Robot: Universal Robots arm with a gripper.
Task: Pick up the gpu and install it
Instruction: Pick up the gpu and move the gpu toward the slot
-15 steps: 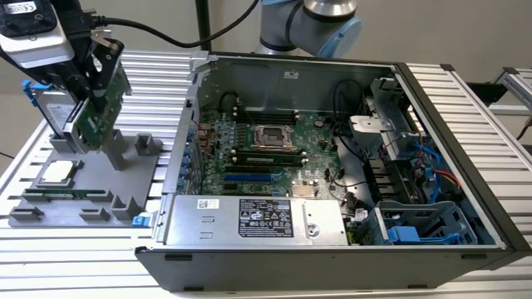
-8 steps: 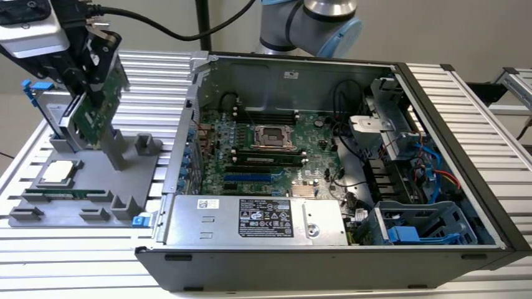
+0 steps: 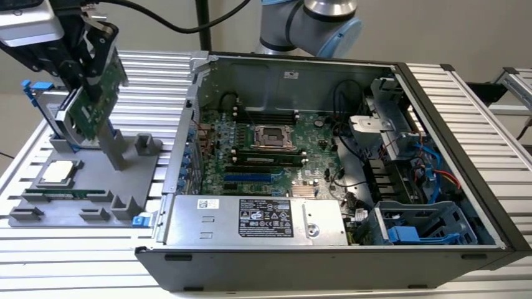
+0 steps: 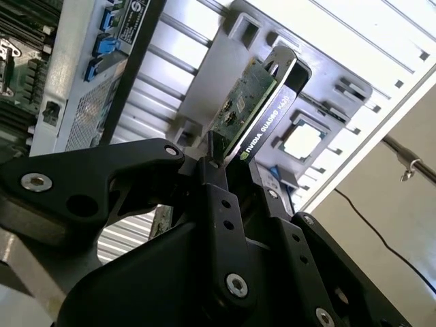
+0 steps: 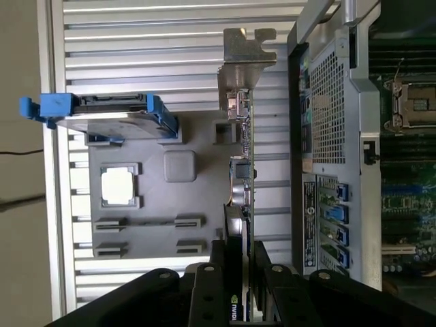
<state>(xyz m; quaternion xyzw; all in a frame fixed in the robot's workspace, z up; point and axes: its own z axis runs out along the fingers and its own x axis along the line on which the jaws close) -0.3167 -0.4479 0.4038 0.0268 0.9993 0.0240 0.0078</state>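
the gripper (image 3: 86, 80), pointing straight down over the grey tray (image 3: 83, 215), pinches the gpu (image 3: 93, 106) near the open case (image 3: 275, 81) wall.

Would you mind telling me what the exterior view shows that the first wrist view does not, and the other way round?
Extra in the exterior view: the power supply along the case's near wall, the blue drive cage, and the arm's joint behind the case. Extra in the first wrist view: the case's rear panel face-on, with its blue ports. Shared: the gripper shut on the gpu by the gray tray, the processor chip on it, and the blue-framed hard drive.
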